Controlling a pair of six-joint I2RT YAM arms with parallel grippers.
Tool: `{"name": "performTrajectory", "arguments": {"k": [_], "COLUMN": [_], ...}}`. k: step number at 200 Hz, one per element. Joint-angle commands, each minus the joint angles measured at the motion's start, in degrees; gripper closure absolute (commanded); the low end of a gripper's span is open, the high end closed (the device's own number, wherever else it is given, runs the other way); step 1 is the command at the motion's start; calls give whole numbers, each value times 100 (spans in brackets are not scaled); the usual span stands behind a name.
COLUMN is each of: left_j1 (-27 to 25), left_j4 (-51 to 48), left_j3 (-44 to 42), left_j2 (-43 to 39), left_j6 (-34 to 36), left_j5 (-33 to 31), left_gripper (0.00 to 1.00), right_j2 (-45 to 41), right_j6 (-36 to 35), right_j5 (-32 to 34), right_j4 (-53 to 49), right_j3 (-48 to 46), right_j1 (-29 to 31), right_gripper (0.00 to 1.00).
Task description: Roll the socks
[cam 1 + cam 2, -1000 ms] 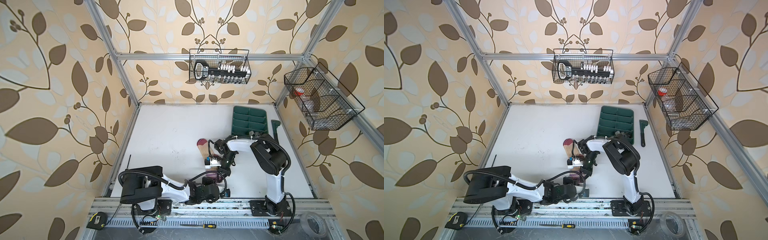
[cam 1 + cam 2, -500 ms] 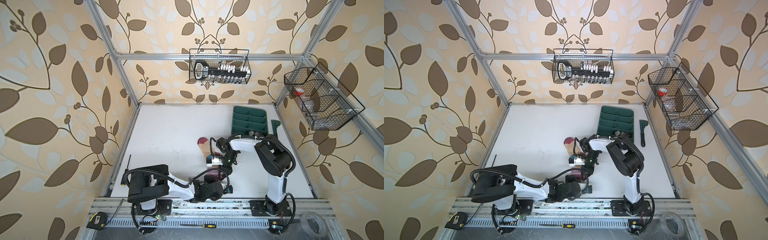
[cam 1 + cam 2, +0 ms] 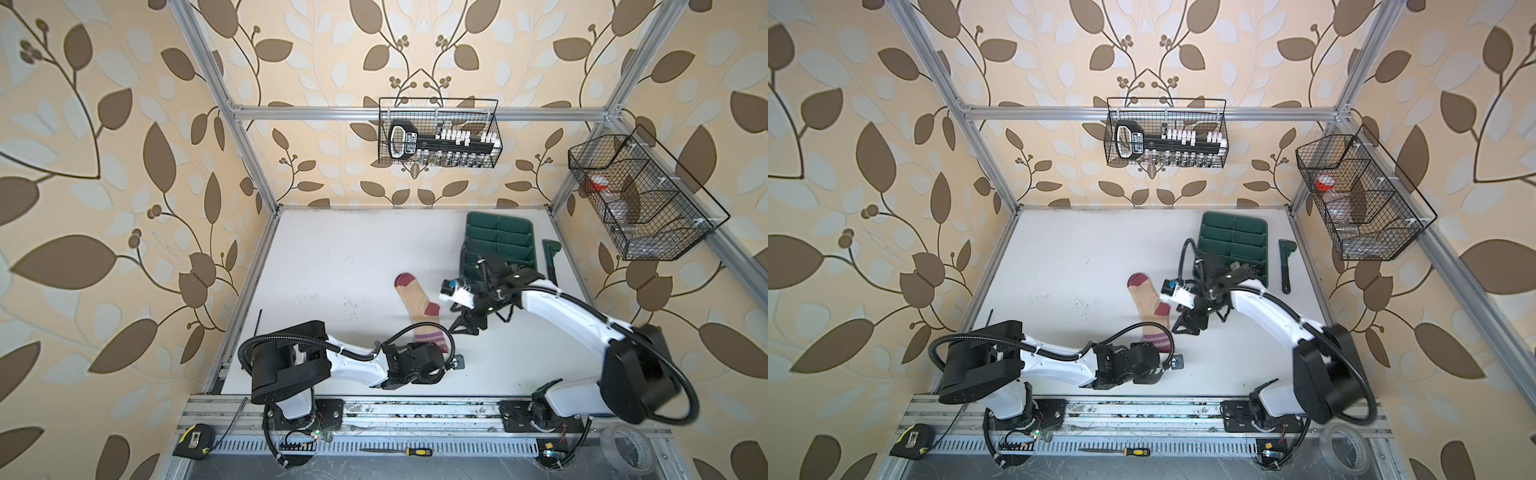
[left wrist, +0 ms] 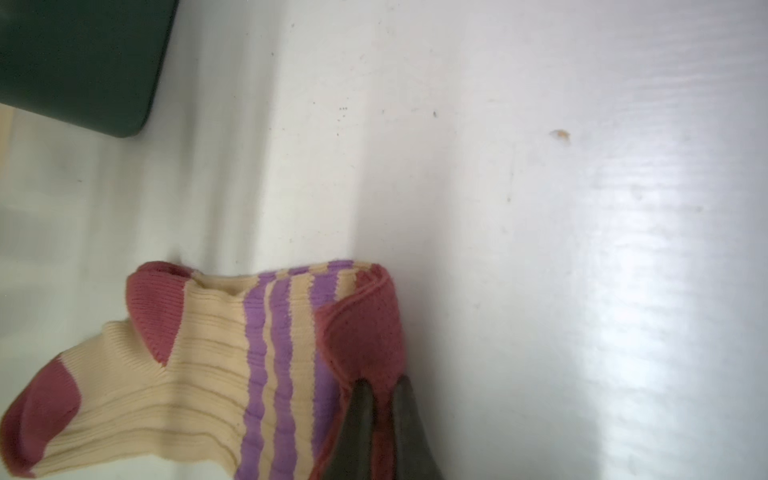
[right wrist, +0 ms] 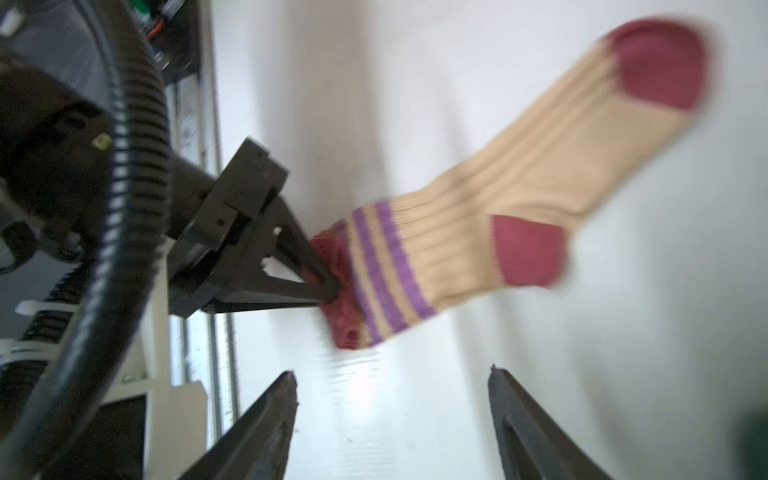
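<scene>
On the table (image 3: pixel 332 257), left gripper (image 5: pixel 330 291) pinches beige sock (image 5: pixel 519 174) by its cuff

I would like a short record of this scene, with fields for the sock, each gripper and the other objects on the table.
sock: beige ribbed fabric sock with maroon toe, heel, cuff and purple stripes, stretched out unrolled on the white table
left gripper: shut on the sock's maroon cuff
right gripper: open, empty, beside the sock
second sock: not seen in any view
other: dark green plastic compartment tray at the table's far side
</scene>
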Motion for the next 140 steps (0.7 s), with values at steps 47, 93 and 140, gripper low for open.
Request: {"name": "performTrajectory", "arguments": {"k": [47,93,140], "left_j1": [1424,2071,2424], "left_j4": [-2143,-2316,-1044], "left_j3": [749,991,665], "left_j2": [86,686,1107], "left_j6": [-458,-1160,-2330], "left_j5": [4108,5776,6587], "left_gripper": [95,92,90], "right_j2": [-3616,-4714,-4924], "right_j6": [1298,-417,-1956], "right_j5": [1268,106,2373], "right_j4": [2880,1680,215], "right_j3": [-1386,-1524,-1896], "right_j1": [-1283,-947,1652], "right_gripper": [28,36,35]}}
